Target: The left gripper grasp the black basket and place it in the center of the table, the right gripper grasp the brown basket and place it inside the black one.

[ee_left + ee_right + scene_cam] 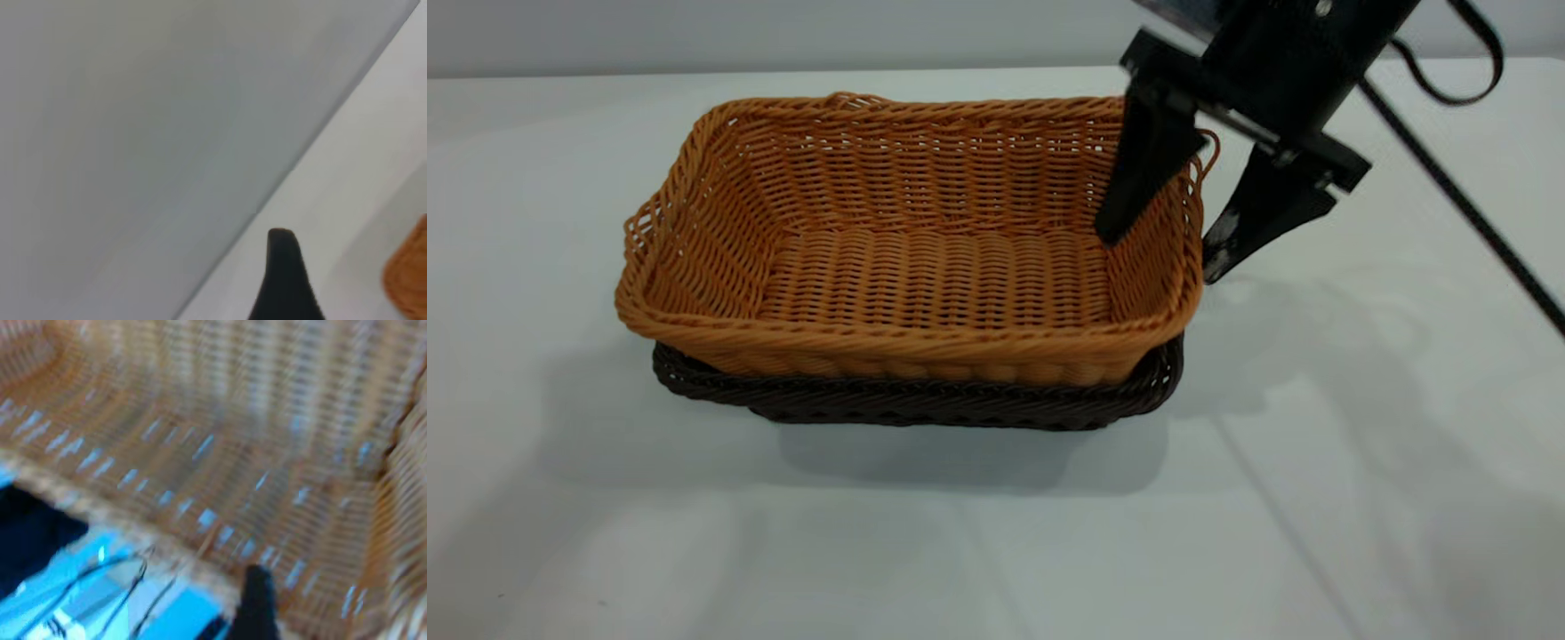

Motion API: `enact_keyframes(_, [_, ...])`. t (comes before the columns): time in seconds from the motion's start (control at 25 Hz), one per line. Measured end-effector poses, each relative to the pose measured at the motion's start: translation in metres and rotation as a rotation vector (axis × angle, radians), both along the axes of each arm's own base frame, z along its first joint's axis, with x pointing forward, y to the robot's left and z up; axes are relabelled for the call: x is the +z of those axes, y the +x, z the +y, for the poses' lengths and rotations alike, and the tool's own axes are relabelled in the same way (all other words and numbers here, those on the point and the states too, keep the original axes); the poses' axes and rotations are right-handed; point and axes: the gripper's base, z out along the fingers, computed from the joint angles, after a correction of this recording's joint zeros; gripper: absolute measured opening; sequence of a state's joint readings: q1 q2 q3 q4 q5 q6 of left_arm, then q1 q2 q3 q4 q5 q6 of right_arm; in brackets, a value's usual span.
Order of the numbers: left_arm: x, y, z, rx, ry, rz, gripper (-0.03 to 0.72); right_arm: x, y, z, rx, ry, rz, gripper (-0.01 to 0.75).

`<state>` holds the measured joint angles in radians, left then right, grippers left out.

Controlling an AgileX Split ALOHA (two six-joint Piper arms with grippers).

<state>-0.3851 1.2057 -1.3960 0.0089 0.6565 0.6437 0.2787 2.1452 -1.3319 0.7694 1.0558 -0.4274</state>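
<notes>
The brown basket sits nested inside the black basket near the middle of the table. Only the black basket's rim and lower front wall show beneath it. My right gripper is open and straddles the brown basket's right wall, with one finger inside and the other outside. The right wrist view shows the blurred inside of the brown basket and one finger. My left gripper is outside the exterior view. Its wrist view shows one black finger over the table and a corner of the brown basket.
The right arm's black cable runs down over the table's right side. A grey wall stands behind the table's far edge. Bare tabletop surrounds the baskets.
</notes>
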Motion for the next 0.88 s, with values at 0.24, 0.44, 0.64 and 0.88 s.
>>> enact_keyframes(0.24, [0.015,-0.047,0.018,0.059,-0.096,0.093,0.470,0.047,-0.010,-0.008,0.103,-0.046,-0.038,0.617])
enact_keyframes(0.44, [0.022,-0.103,0.040,0.160,-0.203,0.220,0.470,0.106,-0.024,-0.020,0.096,-0.119,-0.172,0.512])
enact_keyframes(0.64, [0.024,-0.139,0.055,0.243,-0.307,0.281,0.470,0.190,-0.060,-0.030,0.021,-0.081,-0.364,0.449])
enact_keyframes(0.88, [-0.010,-0.155,0.061,0.282,-0.314,0.349,0.470,0.291,-0.151,-0.049,-0.013,0.007,-0.667,0.442])
